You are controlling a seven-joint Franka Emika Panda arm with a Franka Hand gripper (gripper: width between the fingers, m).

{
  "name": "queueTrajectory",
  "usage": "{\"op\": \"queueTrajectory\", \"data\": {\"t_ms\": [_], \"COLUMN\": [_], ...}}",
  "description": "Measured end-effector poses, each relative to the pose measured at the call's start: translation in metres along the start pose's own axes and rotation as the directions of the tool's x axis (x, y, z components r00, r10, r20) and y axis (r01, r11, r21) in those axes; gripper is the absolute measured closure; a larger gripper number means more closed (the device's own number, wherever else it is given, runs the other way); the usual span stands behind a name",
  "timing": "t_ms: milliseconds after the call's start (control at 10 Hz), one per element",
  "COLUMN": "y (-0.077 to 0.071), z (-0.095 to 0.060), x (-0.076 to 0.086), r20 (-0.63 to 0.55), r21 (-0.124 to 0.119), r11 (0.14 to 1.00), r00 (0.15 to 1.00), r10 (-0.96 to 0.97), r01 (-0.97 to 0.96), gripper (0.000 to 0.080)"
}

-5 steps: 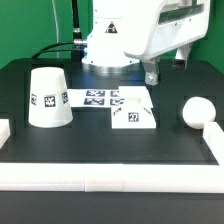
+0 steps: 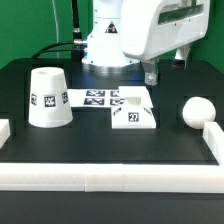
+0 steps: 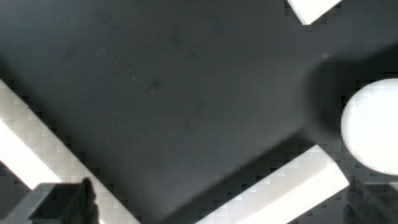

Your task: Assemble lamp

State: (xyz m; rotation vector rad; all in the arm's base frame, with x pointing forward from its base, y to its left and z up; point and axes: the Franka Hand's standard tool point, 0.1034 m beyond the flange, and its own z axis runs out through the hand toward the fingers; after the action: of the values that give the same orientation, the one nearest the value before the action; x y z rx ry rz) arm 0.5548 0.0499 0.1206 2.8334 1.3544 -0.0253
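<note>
The white tapered shade point(image 2: 50, 97) stands wide end down at the exterior view's left. The flat square base block point(image 2: 133, 114) lies in the middle, tags on its top and front. The round bulb point(image 2: 197, 110) rests on the black table at the exterior view's right, and it also shows in the wrist view point(image 3: 372, 131). My gripper point(image 2: 150, 73) hangs above the table near the bulb, touching nothing. In the wrist view the gripper point(image 3: 214, 208) is open and empty, with one dark finger point(image 3: 54, 205) at each side.
The marker board point(image 2: 92, 97) lies flat between the shade and the base block. A white rail point(image 2: 110, 176) runs along the front edge, with short white walls at the left point(image 2: 4, 131) and right point(image 2: 213, 136). The rail also shows in the wrist view point(image 3: 285, 172).
The arm's white body has barely moved. The shade, base block and bulb have not moved.
</note>
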Motion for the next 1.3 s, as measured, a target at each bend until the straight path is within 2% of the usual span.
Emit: {"op": "queueTrajectory", "data": {"t_ms": [200, 400, 700, 900, 1000, 1200, 1300], "y": [-0.032, -0.044, -0.044, -0.045, -0.046, -0.052, -0.054], "z": [0.012, 0.025, 0.025, 0.026, 0.027, 0.036, 0.038], "x": [-0.037, -0.068, -0.066, -0.065, -0.067, -0.086, -0.088], "r20": [0.009, 0.018, 0.019, 0.020, 0.022, 0.049, 0.056], "r21": [0.003, 0.009, 0.011, 0.010, 0.012, 0.026, 0.031], "r11": [1.000, 1.000, 0.998, 0.980, 0.956, 0.859, 0.806], "r00": [1.000, 1.000, 0.998, 0.980, 0.956, 0.859, 0.806], "r10": [0.005, 0.026, 0.059, 0.199, 0.291, 0.510, 0.589], "r01": [-0.005, -0.026, -0.059, -0.199, -0.292, -0.512, -0.591], "gripper": [0.0100, 0.0100, 0.0100, 0.0100, 0.0100, 0.0100, 0.0100]}}
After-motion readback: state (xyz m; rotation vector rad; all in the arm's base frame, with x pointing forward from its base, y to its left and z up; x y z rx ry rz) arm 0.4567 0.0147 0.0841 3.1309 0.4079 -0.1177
